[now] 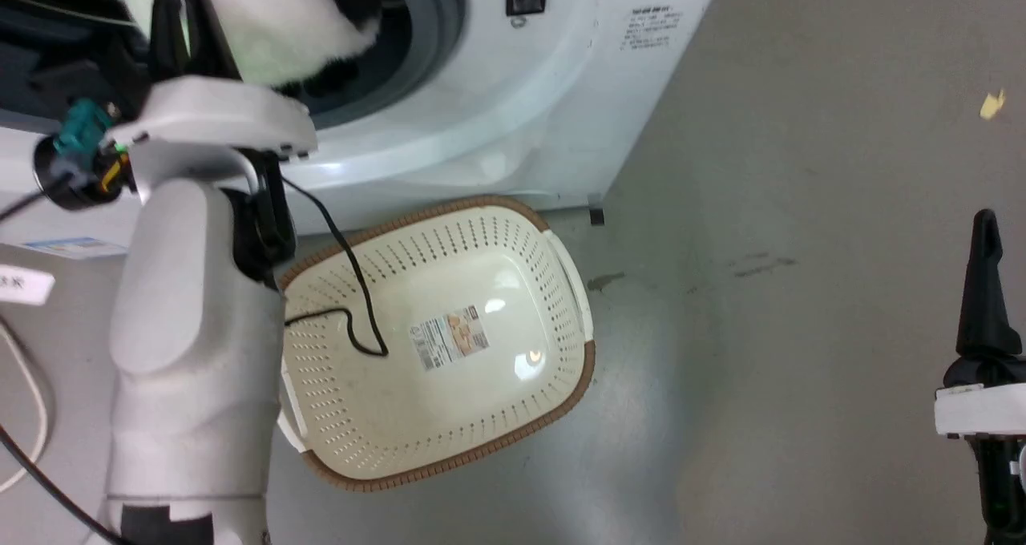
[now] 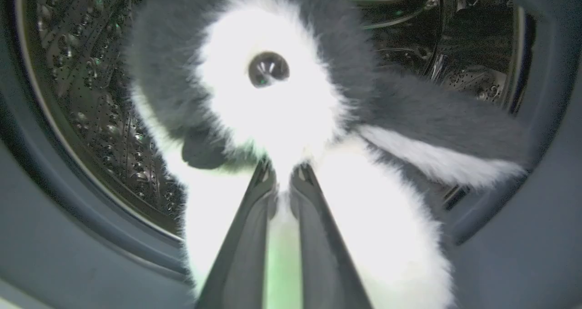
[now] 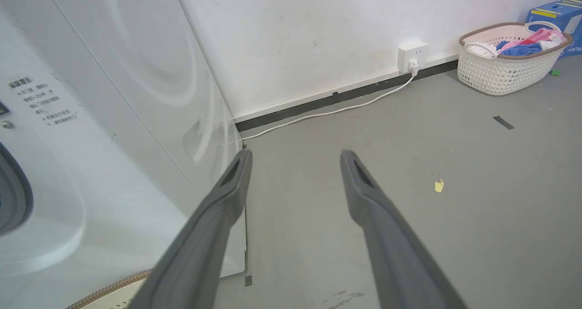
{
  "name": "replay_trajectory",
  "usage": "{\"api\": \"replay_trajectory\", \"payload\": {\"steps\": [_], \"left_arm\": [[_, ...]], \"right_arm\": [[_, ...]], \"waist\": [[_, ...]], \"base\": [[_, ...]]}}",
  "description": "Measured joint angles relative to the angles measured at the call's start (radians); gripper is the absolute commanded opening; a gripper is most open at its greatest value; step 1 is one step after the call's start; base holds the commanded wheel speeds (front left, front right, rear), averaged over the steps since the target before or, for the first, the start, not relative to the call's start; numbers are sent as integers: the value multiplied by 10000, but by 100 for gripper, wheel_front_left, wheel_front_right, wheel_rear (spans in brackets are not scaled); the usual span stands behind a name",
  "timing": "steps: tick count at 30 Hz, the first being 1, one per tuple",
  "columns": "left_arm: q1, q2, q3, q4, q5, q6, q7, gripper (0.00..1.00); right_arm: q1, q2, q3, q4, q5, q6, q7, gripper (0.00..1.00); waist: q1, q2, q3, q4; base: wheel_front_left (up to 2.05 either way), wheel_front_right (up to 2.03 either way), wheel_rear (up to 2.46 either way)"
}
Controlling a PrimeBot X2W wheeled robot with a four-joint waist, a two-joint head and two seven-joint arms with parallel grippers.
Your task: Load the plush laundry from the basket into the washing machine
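Pale left forearm (image 1: 192, 345) reaches past the empty cream perforated basket (image 1: 561, 417) into the white front-loading washing machine (image 1: 553, 88), left gripper (image 2: 284, 175) pinching the fluffy black-and-white penguin plush (image 2: 273, 113) just ahead at the mouth of the steel drum (image 2: 91, 95), probably needing only release, while the right gripper (image 3: 295, 159) hangs spread.

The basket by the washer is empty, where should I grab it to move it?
Probably grip the white side handle on the right of the basket, coming from above with the open right hand. That handle faces up unobstructed, while a black cable hangs over the other side.
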Motion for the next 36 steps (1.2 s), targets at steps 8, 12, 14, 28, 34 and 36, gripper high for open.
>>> {"api": "replay_trajectory", "payload": {"steps": [8,12,14,28,34,36], "left_arm": [[-1424,368,290,403,263,-136,0,0],[-2179,717,376,558,384,-163,0,0],[-2551,913,407,679,435,-167,0,0],[-4615,1785,619,1396,431,-25,234,0],[-5004,1787,616,1638,364,42,383,100],[-5085,1789,591,1699,341,48,439,100]], "right_arm": [[-118,0,-90,-449,-69,0,178,100],[-118,0,-207,-677,-67,0,221,100],[-118,0,-242,-769,-67,0,230,100],[-101,0,-320,-1049,-27,0,226,100],[-101,-6,-385,-1139,-2,0,230,100],[-101,-8,-414,-1152,-2,0,255,100]], "waist": [[0,0,861,-280],[0,0,1309,-415],[0,0,1536,-478],[-1,0,2611,-695],[-1,0,2729,-600],[-1,0,2750,-554]], "base": [[0,0,0],[0,0,0],[0,0,0],[0,0,0],[0,0,0],[0,0,0]]}}
